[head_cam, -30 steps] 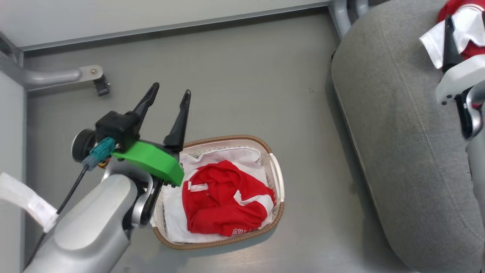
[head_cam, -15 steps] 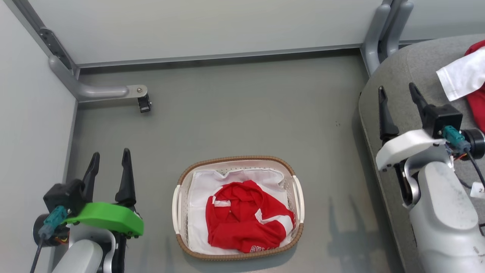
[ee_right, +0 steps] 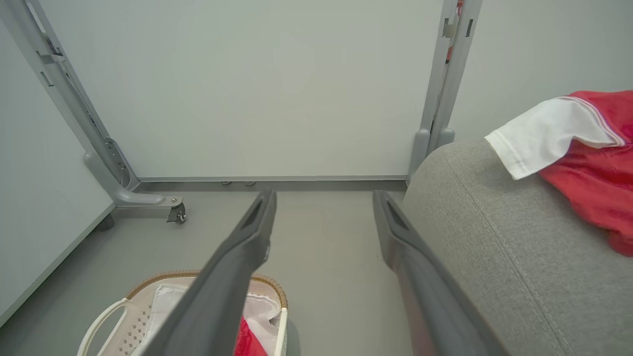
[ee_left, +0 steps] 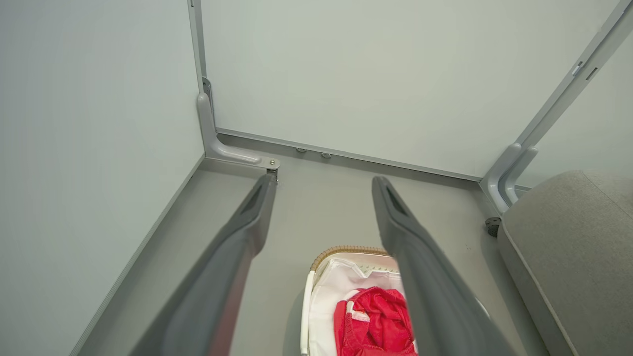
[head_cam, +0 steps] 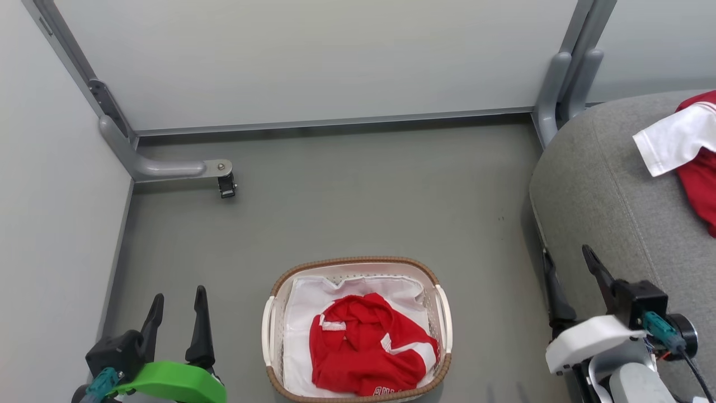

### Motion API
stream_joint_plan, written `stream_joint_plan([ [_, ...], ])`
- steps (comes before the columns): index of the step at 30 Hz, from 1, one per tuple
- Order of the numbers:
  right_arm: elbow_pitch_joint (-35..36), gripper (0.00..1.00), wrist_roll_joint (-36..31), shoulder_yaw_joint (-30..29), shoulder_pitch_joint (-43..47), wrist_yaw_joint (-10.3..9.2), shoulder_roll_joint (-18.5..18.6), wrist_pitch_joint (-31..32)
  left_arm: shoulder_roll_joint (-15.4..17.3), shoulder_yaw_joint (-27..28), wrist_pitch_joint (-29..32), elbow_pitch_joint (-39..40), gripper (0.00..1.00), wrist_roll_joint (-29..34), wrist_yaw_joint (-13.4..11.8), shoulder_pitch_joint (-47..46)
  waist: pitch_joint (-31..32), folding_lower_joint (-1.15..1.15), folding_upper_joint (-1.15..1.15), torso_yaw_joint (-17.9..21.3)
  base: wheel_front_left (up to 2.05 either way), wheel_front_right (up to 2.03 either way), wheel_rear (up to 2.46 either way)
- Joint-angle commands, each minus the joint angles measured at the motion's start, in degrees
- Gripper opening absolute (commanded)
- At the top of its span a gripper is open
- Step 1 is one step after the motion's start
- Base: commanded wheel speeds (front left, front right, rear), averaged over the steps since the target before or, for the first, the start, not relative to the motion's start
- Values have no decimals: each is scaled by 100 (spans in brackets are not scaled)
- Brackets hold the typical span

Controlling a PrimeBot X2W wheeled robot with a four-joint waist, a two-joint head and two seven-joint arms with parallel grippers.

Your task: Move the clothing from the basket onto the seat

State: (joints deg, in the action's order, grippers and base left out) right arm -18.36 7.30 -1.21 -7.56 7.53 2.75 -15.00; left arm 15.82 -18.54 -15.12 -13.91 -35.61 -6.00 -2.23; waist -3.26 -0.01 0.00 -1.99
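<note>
The basket, white with a brown woven rim, stands on the floor at the bottom centre. In it one crumpled red piece of clothing lies on a white liner. Another red and white piece lies on the grey seat at the right. My left gripper is open and empty, to the left of the basket. My right gripper is open and empty at the seat's front edge. In the left wrist view the open left gripper is to the left of the basket. In the right wrist view the open right gripper is beside the seat.
Pale wall panels close the space at the back and left. A grey frame foot with a black caster juts out at the back left. A grey post stands by the seat's far corner. Grey floor surrounds the basket.
The head view has swung and risen. My left arm drew back from over the basket to the lower left. My right gripper came away from the clothing on the seat, empty.
</note>
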Motion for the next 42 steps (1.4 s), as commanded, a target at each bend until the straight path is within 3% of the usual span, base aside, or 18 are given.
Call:
stream_joint_plan([
  [1,74,100,98,-34,150,-8,28,-26,-21,66,-3,-6,100,62,44,112,87,1,0,10,0,0,0],
  [18,144,100,234,229,444,-8,25,-27,-339,275,-4,-131,100,350,344,230,310,1,0,58,0,0,0],
  [42,158,100,286,282,392,-8,24,-27,-424,270,-4,-249,100,509,460,104,191,1,0,47,0,0,0],
])
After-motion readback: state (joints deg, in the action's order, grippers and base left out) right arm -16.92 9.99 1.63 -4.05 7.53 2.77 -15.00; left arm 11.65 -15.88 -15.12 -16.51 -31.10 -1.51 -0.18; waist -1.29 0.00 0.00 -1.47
